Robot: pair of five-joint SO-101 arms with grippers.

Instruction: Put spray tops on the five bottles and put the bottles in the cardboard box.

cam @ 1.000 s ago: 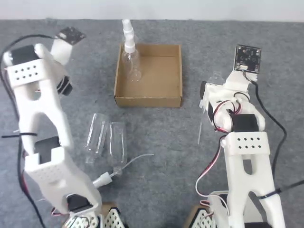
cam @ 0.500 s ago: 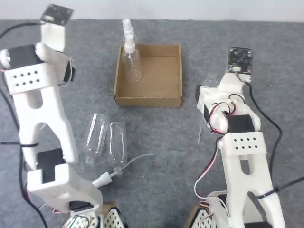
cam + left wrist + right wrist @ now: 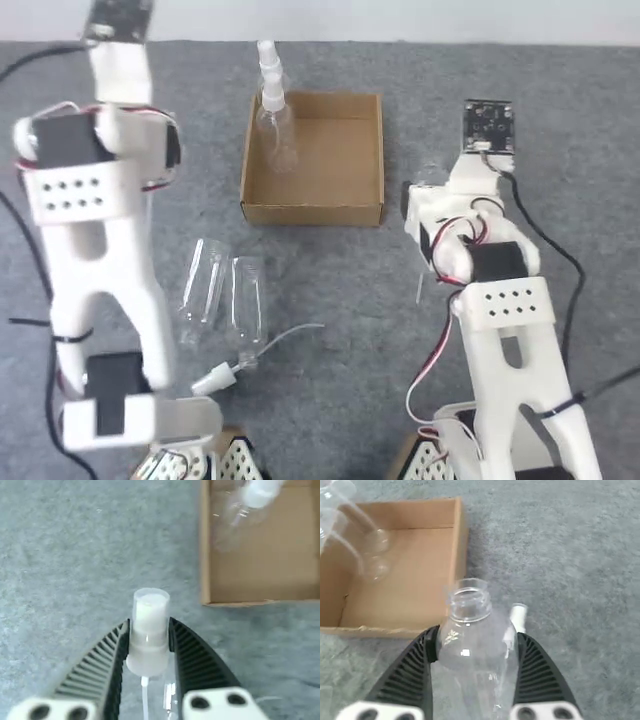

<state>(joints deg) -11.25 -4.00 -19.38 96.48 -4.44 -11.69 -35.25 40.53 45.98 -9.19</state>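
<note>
Light was bright, even, diffuse — shadows beside the cardboard box (image 3: 312, 212) on the counter (image 3: 330, 270) were soft, faint. Small glints sat on the clear bottle (image 3: 465, 652); white spray top (image 3: 150, 612) looked nearly washed out w/ glare.

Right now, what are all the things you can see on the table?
table: one, grey, under everything.
cardboard box: one, brown, far middle.
capped bottles: two, clear with white tops, leaning inside the box's left side.
lying bottles: two, clear, side by side in front of the box.
loose spray top: one, white with thin tube, nearer than the lying bottles.
small spray top: one, white, on the table near the right pincer.
left pincer: one, black, shut on a white held spray top.
right pincer: one, black, shut on a clear open bottle.
</note>
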